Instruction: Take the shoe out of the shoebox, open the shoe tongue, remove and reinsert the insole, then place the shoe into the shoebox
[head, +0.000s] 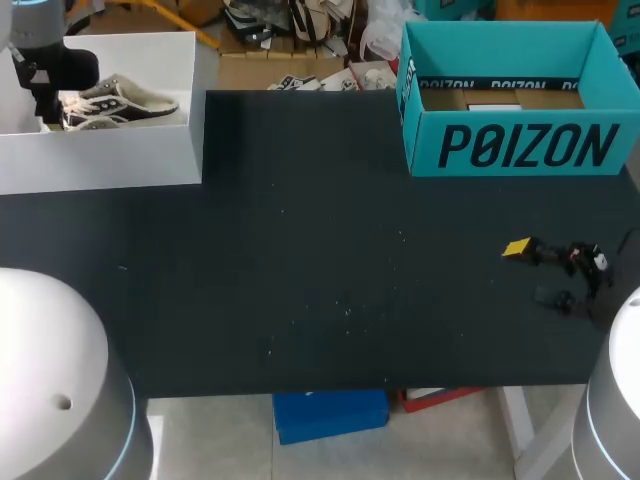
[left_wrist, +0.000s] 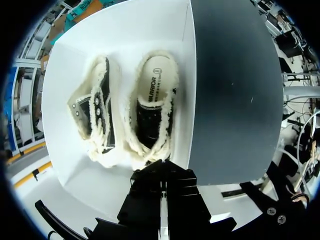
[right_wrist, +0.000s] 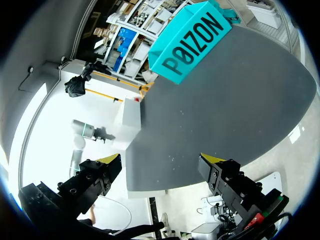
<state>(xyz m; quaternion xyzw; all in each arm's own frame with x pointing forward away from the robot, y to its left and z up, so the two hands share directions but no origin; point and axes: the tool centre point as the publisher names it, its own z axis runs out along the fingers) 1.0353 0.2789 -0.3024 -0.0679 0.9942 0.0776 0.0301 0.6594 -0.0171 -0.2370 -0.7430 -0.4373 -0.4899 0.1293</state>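
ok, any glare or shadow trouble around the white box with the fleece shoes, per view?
Head view: the white open-top shoebox glares almost featureless, but the cream fleece-lined shoes inside are readable; a shadow falls on the black table beside it. Left wrist view: box floor bright, insole visible. Right wrist view: table evenly lit.

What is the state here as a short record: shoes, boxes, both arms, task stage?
shoes: two fleece-lined shoes, side by side inside the white shoebox
white shoebox: open, at the far left of the table
teal box: open, far right
left gripper: over the white shoebox, by the shoes
right gripper: fingers open, empty, over the table's right side
task stage: shoe back in the white shoebox
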